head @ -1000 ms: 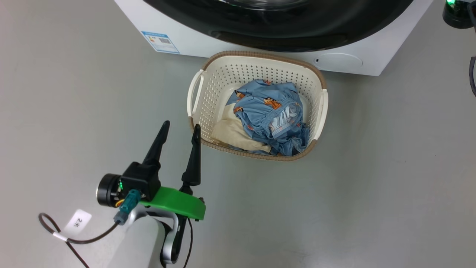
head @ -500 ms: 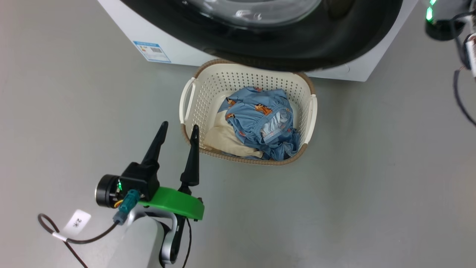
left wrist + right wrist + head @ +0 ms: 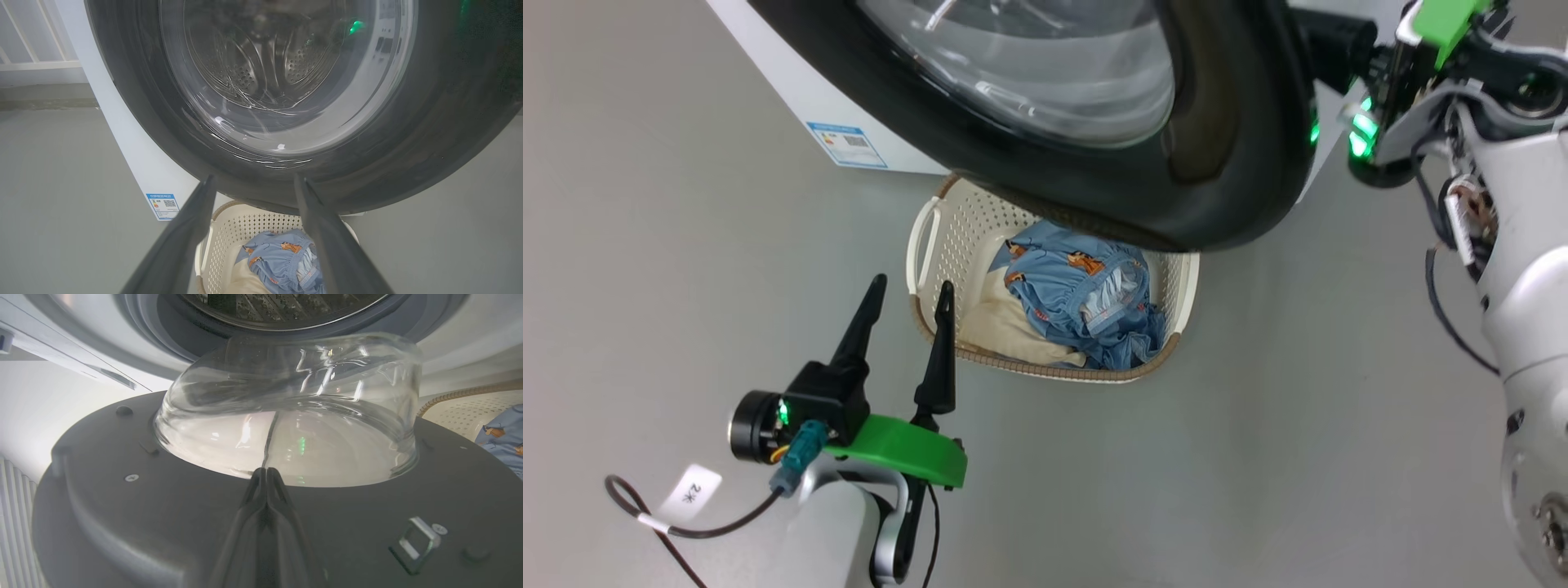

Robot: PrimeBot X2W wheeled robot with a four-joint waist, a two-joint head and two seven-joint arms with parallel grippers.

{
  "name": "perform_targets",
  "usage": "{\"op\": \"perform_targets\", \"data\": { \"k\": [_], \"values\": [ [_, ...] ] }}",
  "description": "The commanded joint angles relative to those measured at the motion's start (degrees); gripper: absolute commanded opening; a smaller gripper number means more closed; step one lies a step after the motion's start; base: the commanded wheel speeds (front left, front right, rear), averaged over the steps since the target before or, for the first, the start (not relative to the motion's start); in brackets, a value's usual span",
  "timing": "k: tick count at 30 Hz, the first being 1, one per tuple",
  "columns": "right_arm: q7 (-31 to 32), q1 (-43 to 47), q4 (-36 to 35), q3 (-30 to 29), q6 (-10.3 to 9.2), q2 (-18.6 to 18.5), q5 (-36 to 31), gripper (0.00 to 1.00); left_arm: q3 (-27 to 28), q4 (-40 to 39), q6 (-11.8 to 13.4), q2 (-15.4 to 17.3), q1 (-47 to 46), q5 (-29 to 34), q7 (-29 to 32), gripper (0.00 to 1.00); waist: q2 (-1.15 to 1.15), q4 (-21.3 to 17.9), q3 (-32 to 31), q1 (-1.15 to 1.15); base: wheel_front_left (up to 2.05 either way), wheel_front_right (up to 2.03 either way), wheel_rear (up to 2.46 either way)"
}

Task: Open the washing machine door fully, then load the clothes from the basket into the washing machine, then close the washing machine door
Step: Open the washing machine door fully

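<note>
The washing machine door, black-rimmed with a domed glass window, stands partly swung out from the white washing machine and overhangs the far end of the basket. In the basket lie the clothes: a light blue printed garment over a cream one. My right gripper is shut, empty, its tips against the door's grey inner face at the edge of the glass dome. My left gripper hangs open and empty just left of the basket, pointing at the door.
Behind the dome I see the steel drum and the grey-blue gasket. A metal latch hook sticks out of the door's inner face. My right arm stands at the right. A blue label marks the machine's front. Grey floor surrounds the basket.
The door has swung further out and now covers the basket's far end. My right arm has come into the head view at the upper right. The head camera has shifted; the left gripper holds still.
</note>
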Motion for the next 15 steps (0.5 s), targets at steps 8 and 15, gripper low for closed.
{"op": "perform_targets", "data": {
  "k": [8, 15],
  "values": [
    [6.67, 8.88, -9.9, 3.36, 0.26, 2.62, 7.11, 0.0, 2.05, 0.57, -0.35, 1.1, 2.31, 0.71, -0.37, 1.0, 0.0, 0.35, -3.16, 0.0, 0.0, 0.0, 0.0],
    [5.63, 14.46, -14.18, 9.93, 0.26, 2.65, 15.27, 0.0, 2.12, 1.4, -0.35, 1.1, 2.96, 0.6, -0.37, 1.0, 0.0, 0.83, -4.96, 0.0, 0.0, 0.0, 0.0]
  ]
}}
